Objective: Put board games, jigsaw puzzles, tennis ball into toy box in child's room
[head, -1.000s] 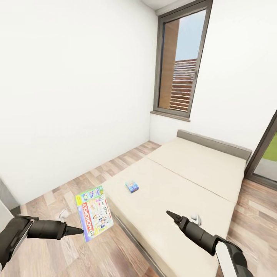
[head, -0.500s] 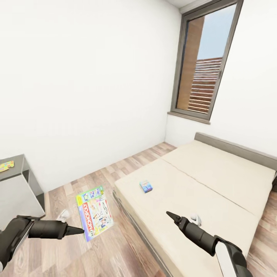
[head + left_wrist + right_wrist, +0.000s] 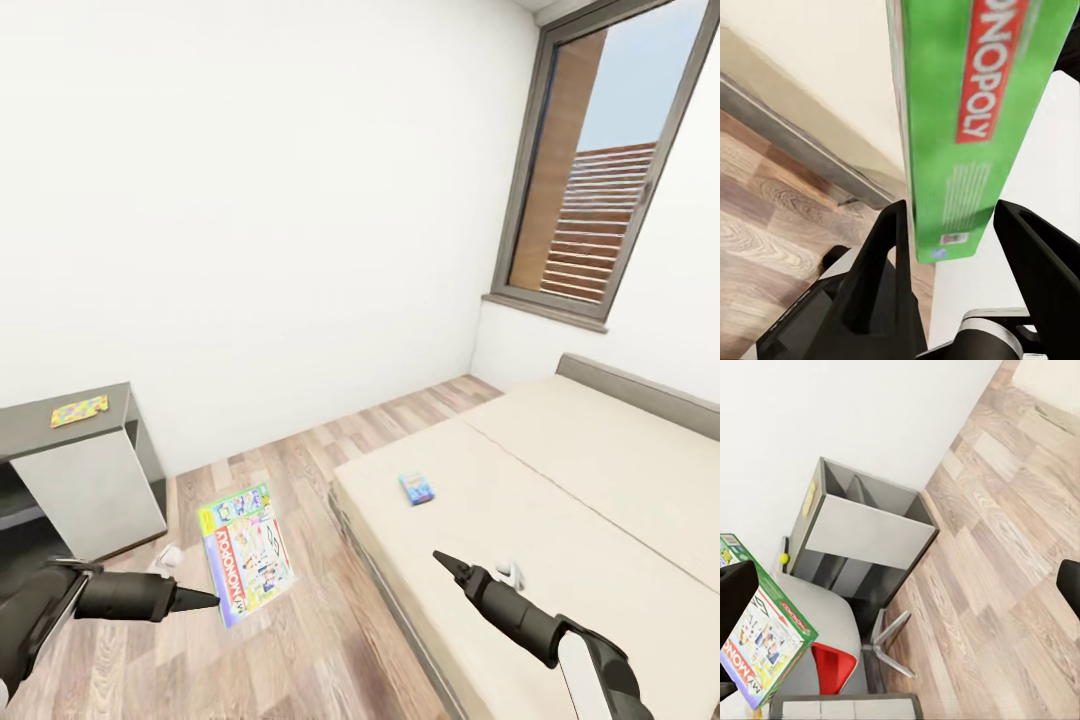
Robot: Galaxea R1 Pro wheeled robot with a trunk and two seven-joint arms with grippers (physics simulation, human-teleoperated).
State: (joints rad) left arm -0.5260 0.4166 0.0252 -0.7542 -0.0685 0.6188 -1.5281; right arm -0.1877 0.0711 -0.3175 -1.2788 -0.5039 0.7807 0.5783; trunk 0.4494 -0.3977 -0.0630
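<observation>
**Status: MONOPOLY box held by left gripper, away from the table**

In the head view, the left gripper (image 3: 205,600) was clenched on the lower edge of the MONOPOLY board game (image 3: 246,553), which stood tilted in the air above the wood-plank floor (image 3: 300,470), beside the foot of the bed (image 3: 560,500). In the left wrist view the 2 black fingers (image 3: 889,262) flanked the green side of the box (image 3: 960,112); the left finger lay against its edge, and contact at the other finger could not be confirmed.

The right gripper (image 3: 442,560) hovered over the near part of the beige mattress. Its fingers stood wide apart and held nothing.

1 small blue board game (image 3: 416,488) lay flat on the mattress, well apart from both grippers.

At the head view's left edge stood the dark grey section of the table (image 3: 100,440), against the white wall. 1 jigsaw puzzle (image 3: 79,410) lay flat on its top. In the right wrist view the tennis ball (image 3: 784,559) rested on the table near its wall-side edge, and the held box (image 3: 761,637) showed in the foreground.

A tall dark-framed window (image 3: 600,180) stood in the wall beyond the bed.
</observation>
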